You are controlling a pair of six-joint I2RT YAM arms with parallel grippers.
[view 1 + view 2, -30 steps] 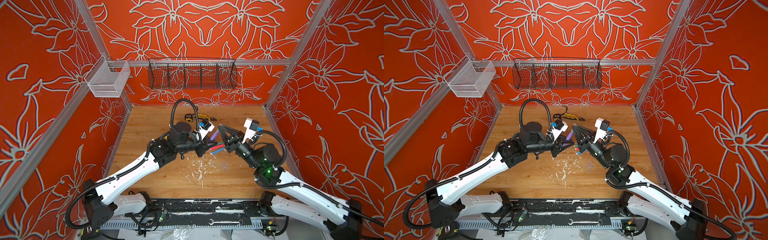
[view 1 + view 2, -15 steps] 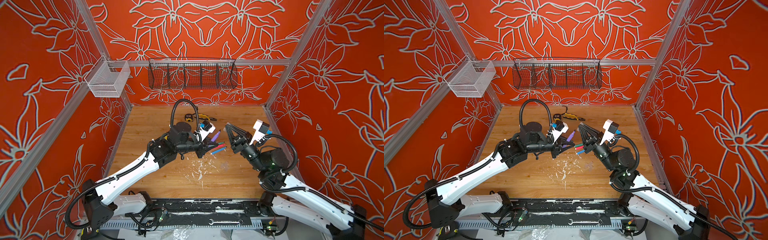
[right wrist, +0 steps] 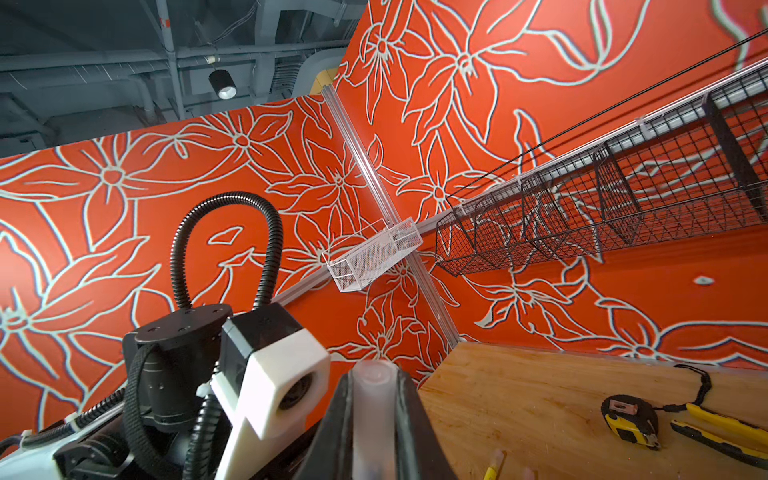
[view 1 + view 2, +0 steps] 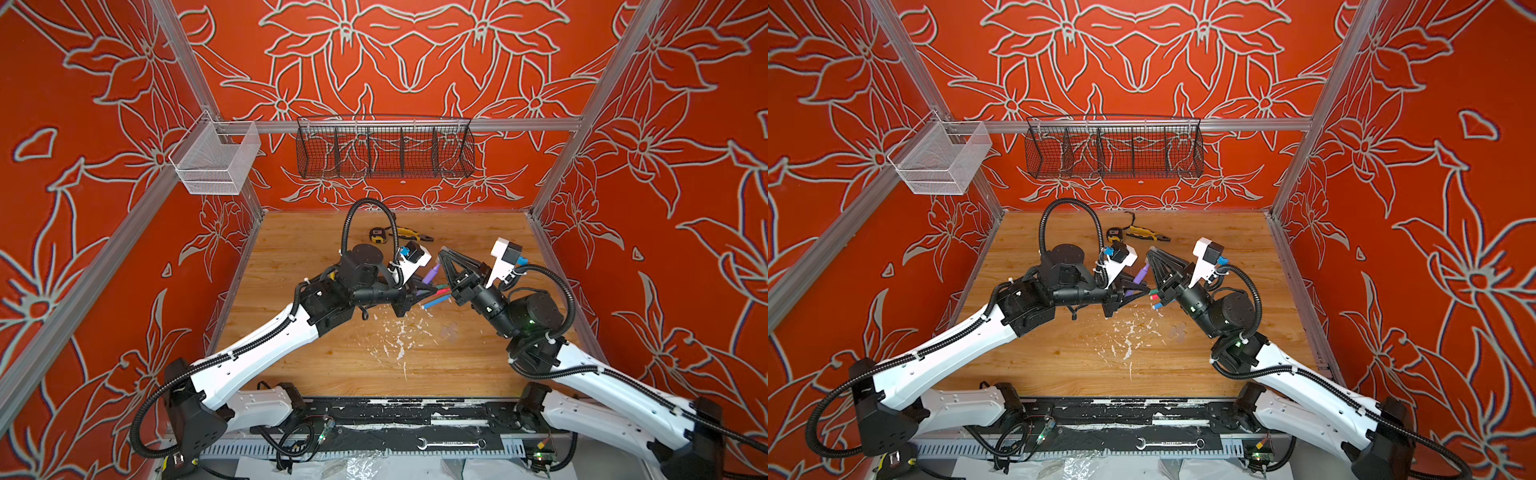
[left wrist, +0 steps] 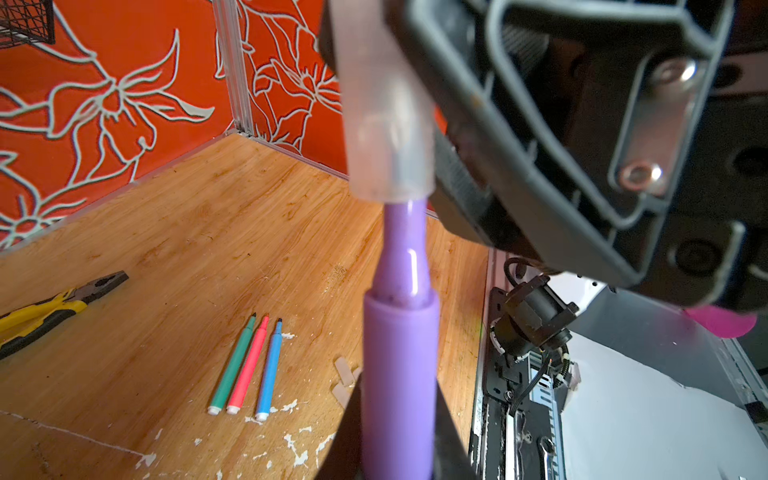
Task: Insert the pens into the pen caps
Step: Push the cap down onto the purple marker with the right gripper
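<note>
Orange flowered walls (image 4: 665, 187) box the wooden desk (image 4: 332, 357) on three sides, and you work in mid-air over its middle. Your left hand (image 4: 415, 291) is clamped on the purple pen (image 5: 399, 374). Your right hand (image 3: 374, 386) is clamped on the clear cap (image 5: 386, 124), whose mouth sits over the pen's narrow neck, short of the shoulder. The cap leans slightly off the barrel's line, so a hard push could jam it, pry it loose, or slide the pen back through your grip. Both hands are close together, so sideways room is scant. Below lie the green, pink-red and blue pens (image 5: 249, 365) and spare caps (image 5: 343, 369), where a drop would land. The pliers (image 5: 50, 307) lie well apart.
</note>
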